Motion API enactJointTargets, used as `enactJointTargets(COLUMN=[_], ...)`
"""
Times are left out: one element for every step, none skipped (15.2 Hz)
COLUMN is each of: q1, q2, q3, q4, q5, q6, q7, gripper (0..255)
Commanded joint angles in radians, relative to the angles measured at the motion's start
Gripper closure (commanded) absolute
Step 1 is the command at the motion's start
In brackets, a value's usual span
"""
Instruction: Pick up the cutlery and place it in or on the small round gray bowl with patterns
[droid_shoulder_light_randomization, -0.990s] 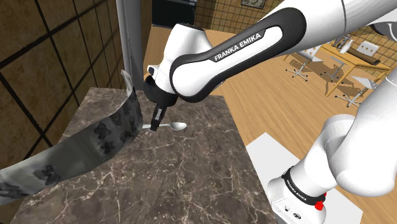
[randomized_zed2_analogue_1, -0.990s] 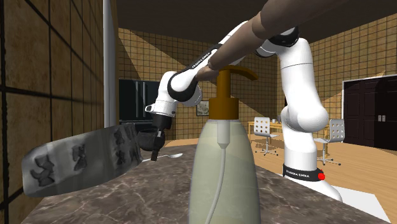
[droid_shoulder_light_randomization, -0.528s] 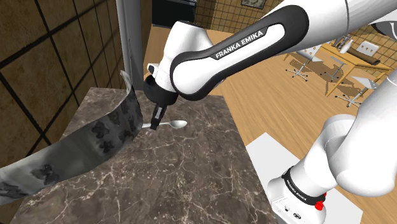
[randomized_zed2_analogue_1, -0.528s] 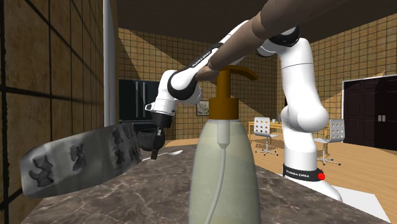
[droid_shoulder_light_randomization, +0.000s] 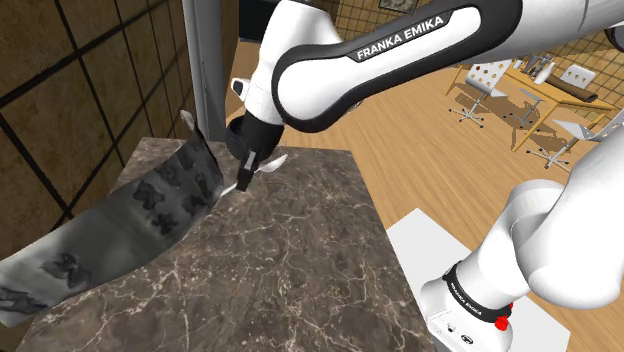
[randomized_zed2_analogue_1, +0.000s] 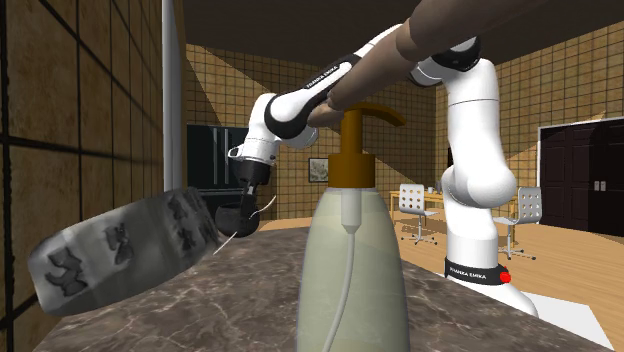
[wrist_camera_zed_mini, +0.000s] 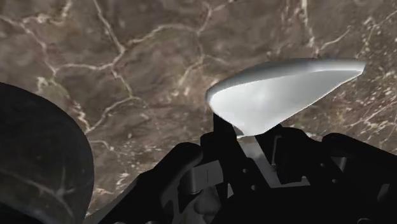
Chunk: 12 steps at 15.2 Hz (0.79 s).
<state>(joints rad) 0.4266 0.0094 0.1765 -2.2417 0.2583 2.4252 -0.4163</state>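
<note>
- Writing: your white arm (droid_shoulder_light_randomization: 330, 60) carries "FRANKA EMIKA" in white capitals on its dark forearm panel, easy to read in the shoulder view. The second exterior view shows the same words, small, on the dark band at the arm's base.
- Hand: your all-black two-finger hand (droid_shoulder_light_randomization: 246, 172) (randomized_zed2_analogue_1: 243, 218) (wrist_camera_zed_mini: 251, 162) is pinching the handle of a glossy silver-white spoon (droid_shoulder_light_randomization: 268, 163) (randomized_zed2_analogue_1: 262, 207) (wrist_camera_zed_mini: 280, 95). In the wrist view the fingers (wrist_camera_zed_mini: 222, 140) press on the flat handle just behind the spoon's bowl.
- Where the spoon is: in the hand, over the far end of the dark brown-veined marble bench (droid_shoulder_light_randomization: 300, 270) (randomized_zed2_analogue_1: 200, 310) (wrist_camera_zed_mini: 127, 57). It sits just beside the wall of the round gray bowl with dark patterns (droid_shoulder_light_randomization: 150, 215) (randomized_zed2_analogue_1: 120, 245). In the second exterior view the spoon looks clear of the bench top.
- Spoon axis, shoulder view: the long axis slants. The handle end is lower, toward that view's left, next to the curved gray sheet with dark patterns. The spoon's bowl end is higher and points to that view's right, close by the gray bowl.
- Gray bowl: it sits at the far end of the bench, behind the hand, and looks small and dark in both exterior views. In the wrist view a dark curve of it (wrist_camera_zed_mini: 38, 165) shows beside the hand.
- Second exterior view, foreground: a pale green soap dispenser (randomized_zed2_analogue_1: 350, 270) with a brown pump head stands on the bench and covers part of the arm.
</note>
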Motion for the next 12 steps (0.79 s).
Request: enactJointTargets(q1=[0.000, -0.001, -0.001, -0.002, -0.002, -0.003, -0.003, -0.004, -0.004, -0.004, -0.005, -0.005], q2=[-0.014, -0.021, -0.028, -0.034, -0.041, -0.047, -0.053, -0.059, -0.065, -0.070, -0.075, -0.080], q3=[0.000, -0.001, -0.001, -0.002, -0.002, -0.003, -0.003, -0.004, -0.004, -0.005, -0.005, -0.006], q4=[0.012, 0.018, 0.025, 0.031, 0.038, 0.045, 0.052, 0.060, 0.067, 0.075, 0.083, 0.091], q5=[-0.004, -0.005, -0.007, -0.008, -0.010, -0.011, -0.013, -0.014, -0.015, -0.017, -0.018, -0.020], q6=[-0.025, -0.038, -0.051, -0.064, -0.077, -0.090, -0.103, -0.116, -0.130, -0.143, -0.156, -0.169], q7=[0.007, 0.009, 0.012, 0.015, 0.017, 0.020, 0.022, 0.025, 0.028, 0.030, 0.032, 0.035], gripper=[255, 255, 255, 255, 255, 255, 255, 255, 255, 255, 255, 255])
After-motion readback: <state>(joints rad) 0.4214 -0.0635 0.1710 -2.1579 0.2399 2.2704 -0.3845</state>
